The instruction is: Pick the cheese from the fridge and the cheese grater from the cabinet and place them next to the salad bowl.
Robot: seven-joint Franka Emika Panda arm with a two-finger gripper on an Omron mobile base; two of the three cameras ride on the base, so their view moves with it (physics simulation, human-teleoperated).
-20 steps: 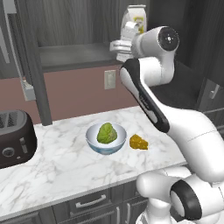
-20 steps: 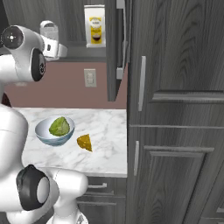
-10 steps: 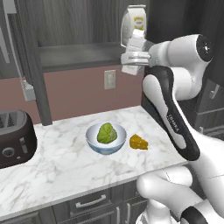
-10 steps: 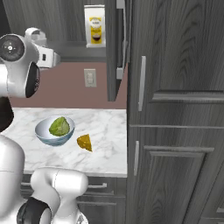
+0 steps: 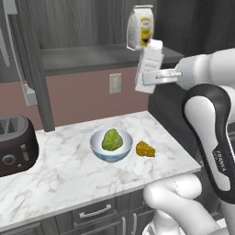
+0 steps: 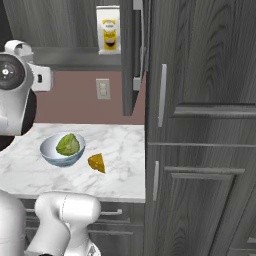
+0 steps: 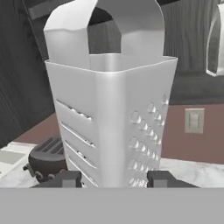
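Cheese grater [image 7: 109, 118]: upright, clamped at its base between the gripper [image 7: 111, 178] fingers, carried level with the cabinet [image 5: 105, 55] shelf. Salad bowl [image 5: 111, 146] lies below and leftward on the counter [image 5: 69, 174] (cheese [image 5: 145, 149] already beside it).

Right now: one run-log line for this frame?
phase: carry | hand: shut on cheese grater, out of cabinet | cheese: on counter beside salad bowl | grater: not yet placed
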